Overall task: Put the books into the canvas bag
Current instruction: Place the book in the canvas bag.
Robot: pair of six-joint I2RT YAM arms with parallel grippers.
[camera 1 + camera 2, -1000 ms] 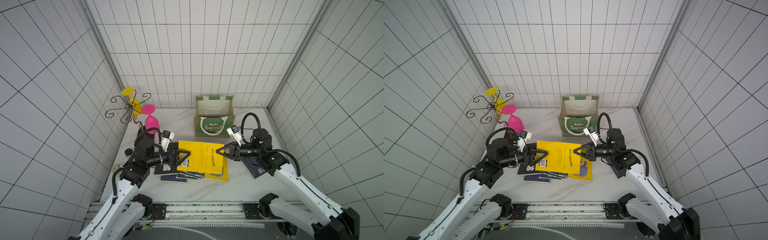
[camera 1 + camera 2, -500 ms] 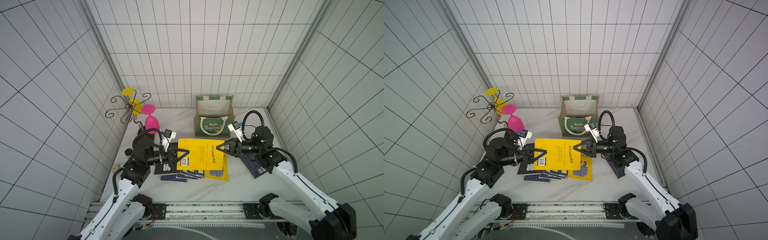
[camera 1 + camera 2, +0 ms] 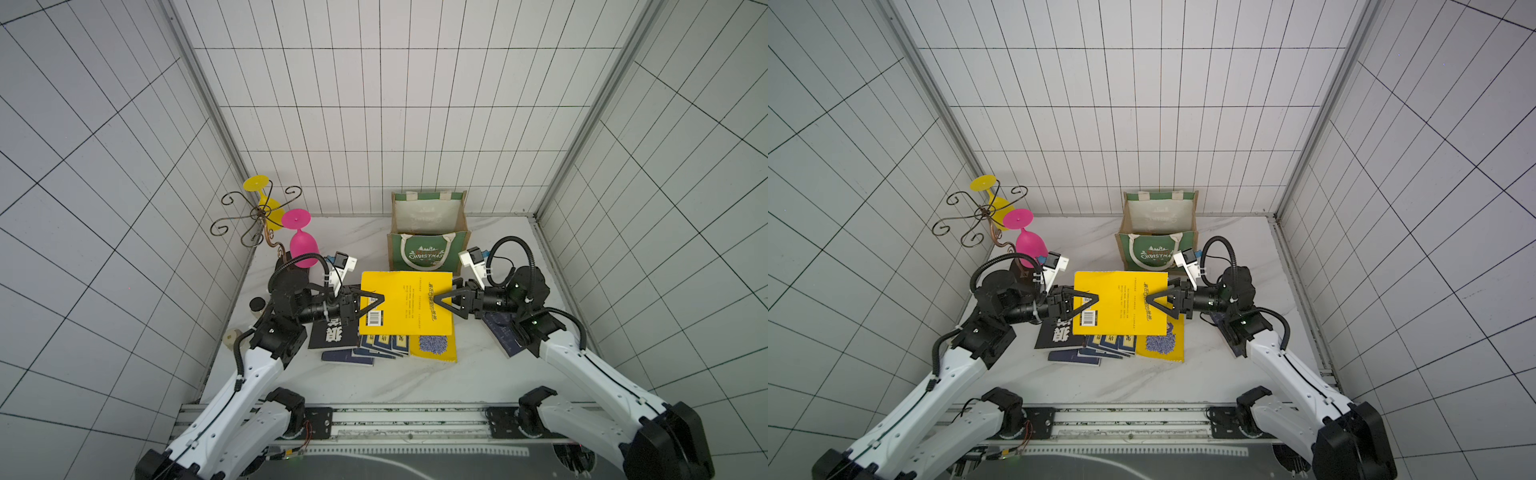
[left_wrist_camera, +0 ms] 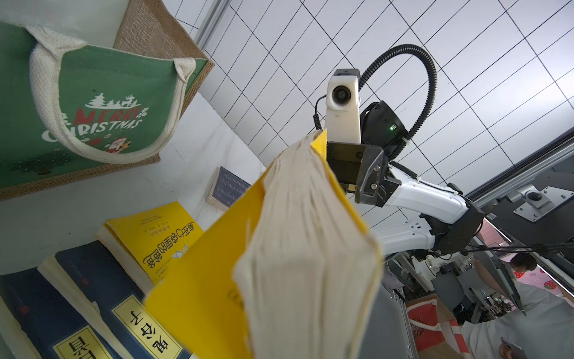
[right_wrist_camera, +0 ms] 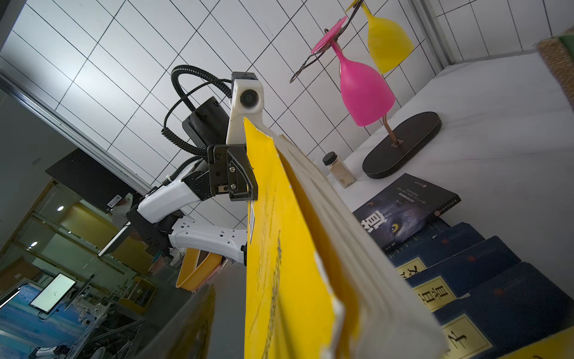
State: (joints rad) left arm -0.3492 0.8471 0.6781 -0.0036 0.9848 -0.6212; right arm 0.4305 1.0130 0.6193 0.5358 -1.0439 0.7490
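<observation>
**Yellow Book Aloft Between Two Hands**

Found a yellow book (image 3: 405, 301) lifted above the table (image 3: 415, 382), back cover and barcode facing up, just in front of the canvas bag (image 3: 428, 249). Saw the left hand (image 3: 380, 299) clamped on the barcode edge, pinching cover and pages. Caught the right hand (image 3: 437, 300) at the opposite edge, its tips over the cover in both top views. Saw them moving apart, letting go of the book.

Noted the canvas bag upright at the back of the table, mouth open, white lining showing, green "CHRISTMAS" panel turned toward the arms.

Spotted more books lying on the table beneath:
- a black book (image 3: 332, 336) with white characters, below the left hand
- navy books (image 3: 374, 347) fanned beside it
- a second yellow book (image 3: 434, 347), partly under the lifted one
- a dark book (image 3: 500, 332), apart from the others, beneath the right arm

Made out a wire rack (image 3: 258, 214) at the table's left rear corner, with a pink glass (image 3: 303, 245) and a yellow glass (image 3: 268, 208) hanging bowl-down. Also picked out a small jar (image 3: 257, 304) near the left arm.
</observation>
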